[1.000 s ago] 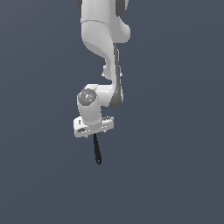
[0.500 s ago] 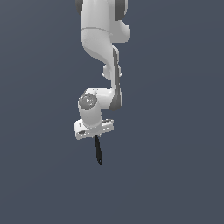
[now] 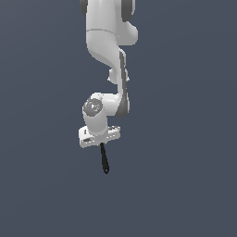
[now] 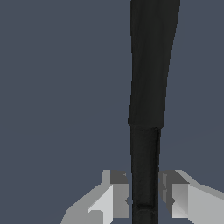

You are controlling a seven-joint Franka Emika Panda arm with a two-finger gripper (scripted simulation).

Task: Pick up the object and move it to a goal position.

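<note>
Wrist view: gripper (image 4: pixel 144 197) jaws pinch the black utensil (image 4: pixel 151 87).
Exterior view: utensil (image 3: pixel 104 159) reaches out from under the gripper (image 3: pixel 101 144), still on the ground.

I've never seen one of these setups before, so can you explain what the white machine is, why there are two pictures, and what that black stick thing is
These are simulator renders, not photos. The white machine is a robot arm, a Franka Panda. It ends in a gripper with two fingers that pinch things.

The exterior view is from a camera off the arm. The wrist view is from a camera on the arm's wrist, looking past the fingers.

The black stick is a slim spoon-like utensil. The gripper is closed on one end, but it still lies on the ground. In the wrist view it runs between the fingers.

Nothing else shows, only a plain dark background.
</note>
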